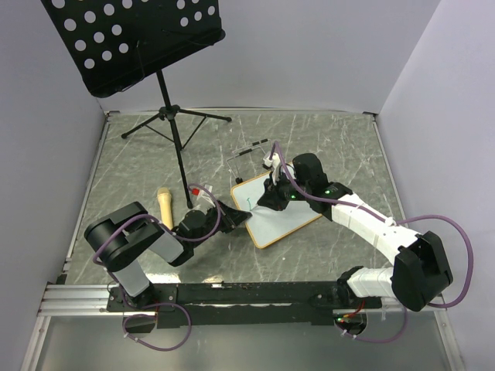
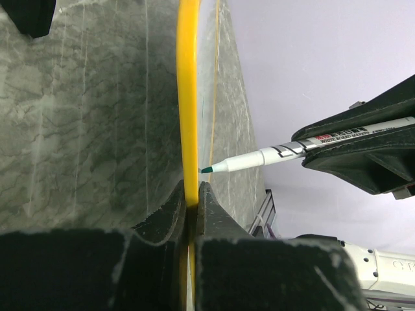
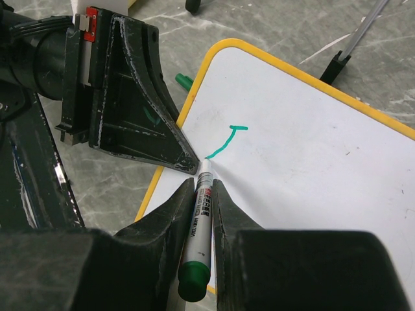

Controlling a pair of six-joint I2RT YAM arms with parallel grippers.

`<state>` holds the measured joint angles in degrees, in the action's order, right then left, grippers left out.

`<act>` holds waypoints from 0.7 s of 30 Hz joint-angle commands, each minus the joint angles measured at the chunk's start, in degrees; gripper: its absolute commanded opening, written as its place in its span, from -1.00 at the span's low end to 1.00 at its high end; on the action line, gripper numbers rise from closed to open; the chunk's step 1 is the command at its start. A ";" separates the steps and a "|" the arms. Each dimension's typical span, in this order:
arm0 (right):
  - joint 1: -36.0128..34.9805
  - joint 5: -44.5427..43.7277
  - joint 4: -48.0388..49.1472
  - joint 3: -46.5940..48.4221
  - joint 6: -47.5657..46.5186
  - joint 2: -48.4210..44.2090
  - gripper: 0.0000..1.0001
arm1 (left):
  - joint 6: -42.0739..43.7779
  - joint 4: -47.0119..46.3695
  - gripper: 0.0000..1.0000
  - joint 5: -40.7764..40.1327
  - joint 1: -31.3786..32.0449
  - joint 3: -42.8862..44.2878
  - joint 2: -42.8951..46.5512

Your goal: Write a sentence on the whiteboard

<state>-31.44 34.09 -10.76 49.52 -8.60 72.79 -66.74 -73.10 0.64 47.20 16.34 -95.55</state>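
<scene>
Top external view: whiteboard (image 1: 288,209) is held up mid-table off the grey marbled table (image 1: 340,147), between both arms | left gripper (image 1: 232,216): jaws clamped tight on the whiteboard's yellow-framed left edge | right gripper (image 3: 202,188): jaws pinched on a marker (image 3: 200,214), tip meeting a short green stroke (image 3: 225,141) | black music stand (image 1: 139,39) behind, left.
</scene>
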 commanded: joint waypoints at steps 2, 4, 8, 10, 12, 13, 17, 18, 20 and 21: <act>0.07 0.37 1.18 2.95 0.43 0.24 -1.00 | 1.61 -27.27 -0.98 0.15 -0.18 0.36 -1.31; -0.11 0.11 1.10 3.22 0.43 0.33 -1.00 | 1.53 -27.53 -0.98 0.23 -0.09 0.36 -1.57; -0.64 -0.16 1.27 3.48 0.60 0.16 -1.00 | 1.35 -27.89 -0.98 0.15 0.08 0.36 -1.92; -0.64 -0.16 1.36 3.48 0.60 0.15 -1.00 | 1.35 -27.97 -0.98 0.06 0.09 0.27 -1.92; -0.64 -0.16 1.19 3.57 0.60 0.15 -1.00 | 1.52 -27.80 -0.98 0.06 0.17 0.27 -1.75; -0.55 -0.16 1.18 3.66 0.52 0.15 -1.00 | 1.53 -27.71 -0.98 -0.03 0.17 0.27 -1.57; -0.55 -0.95 0.40 3.66 -0.18 0.07 -1.00 | 1.79 -27.36 -0.98 -0.21 0.35 0.18 -1.13; -0.55 -1.13 0.05 3.74 -0.54 0.24 -1.00 | 1.79 -27.36 -0.98 -0.21 0.26 0.01 -1.05; -0.64 -0.95 -0.40 3.83 -1.24 0.42 -1.00 | 1.79 -27.27 -0.98 -0.29 0.26 0.01 -0.96; -0.64 -0.78 -0.57 3.75 -1.42 0.42 -1.00 | 1.88 -27.18 -0.98 -0.38 0.35 -0.08 -0.87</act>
<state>-31.73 33.58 -10.96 50.68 -8.71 73.01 -66.92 -74.56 0.82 47.22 16.34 -96.88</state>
